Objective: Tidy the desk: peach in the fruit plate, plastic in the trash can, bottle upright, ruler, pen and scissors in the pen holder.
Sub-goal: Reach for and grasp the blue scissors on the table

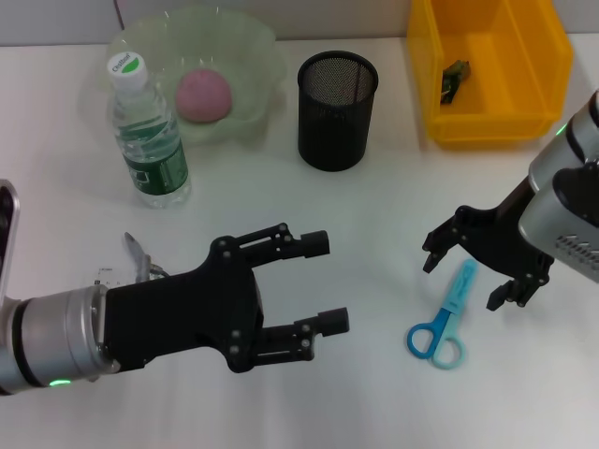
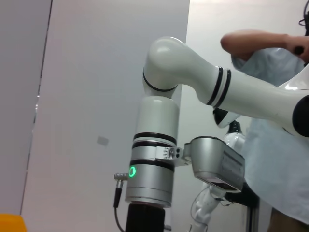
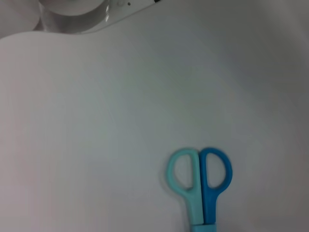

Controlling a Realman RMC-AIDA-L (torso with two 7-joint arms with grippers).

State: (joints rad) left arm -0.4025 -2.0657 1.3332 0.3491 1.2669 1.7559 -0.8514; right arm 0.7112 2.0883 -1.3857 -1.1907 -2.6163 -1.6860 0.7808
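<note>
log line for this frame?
right hand: open, over scissors | left hand: open, idle | peach in plate | bottle upright

White robot arm (image 2: 159,145) upright, green ring light (image 2: 132,171) lit; person in light shirt (image 2: 275,159) behind, apparently close.

white desk (image 1: 374,215) | person in light-blue shirt (image 2: 285,159) (behind arm)
</note>
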